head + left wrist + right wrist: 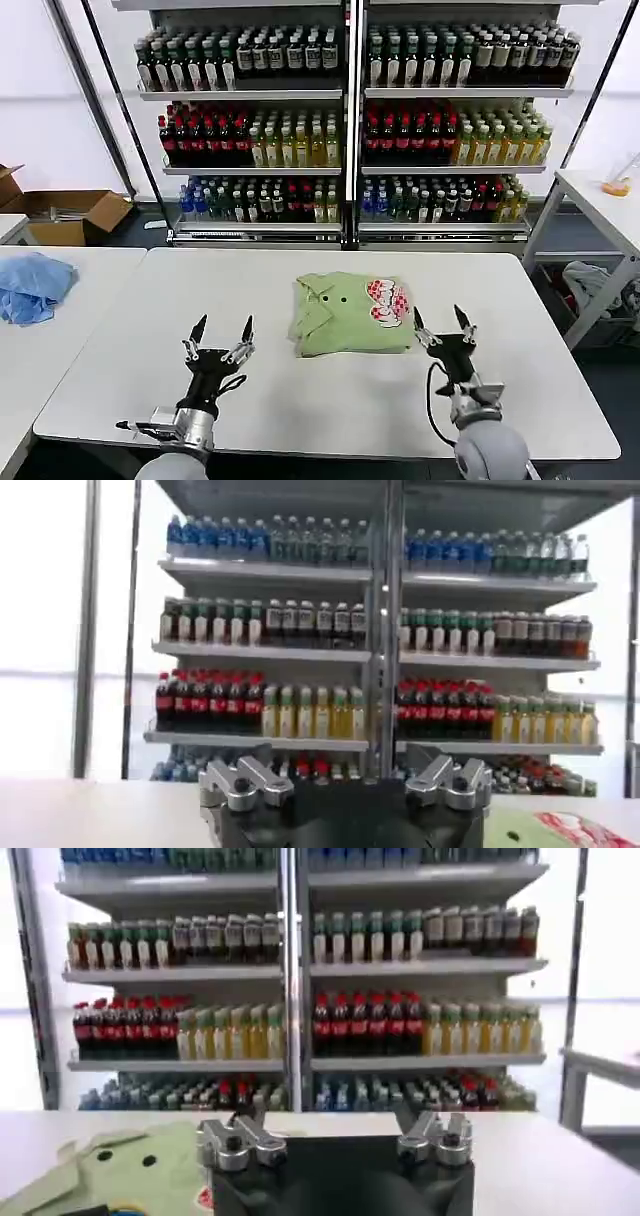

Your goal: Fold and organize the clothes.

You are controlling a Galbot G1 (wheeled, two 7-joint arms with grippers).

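Note:
The light green polo shirt (352, 312) lies folded into a neat rectangle at the middle of the white table (300, 410), collar toward the left, red-and-white print on its right part. My left gripper (223, 329) is open, hovering over bare table to the shirt's left with nothing between its fingers. Just off the shirt's right edge my right gripper (441, 320) is open too, and holds nothing. An edge of the shirt (560, 830) shows in the left wrist view. In the right wrist view the shirt (130, 1173) lies beside the gripper body.
Tall shelves of bottles (350, 120) stand behind the table. A light blue cloth (32, 285) lies on a second table to the left. An open cardboard box (70, 212) sits on the floor at the far left. A side table (600, 205) and a grey-white cloth (590, 280) are at the right.

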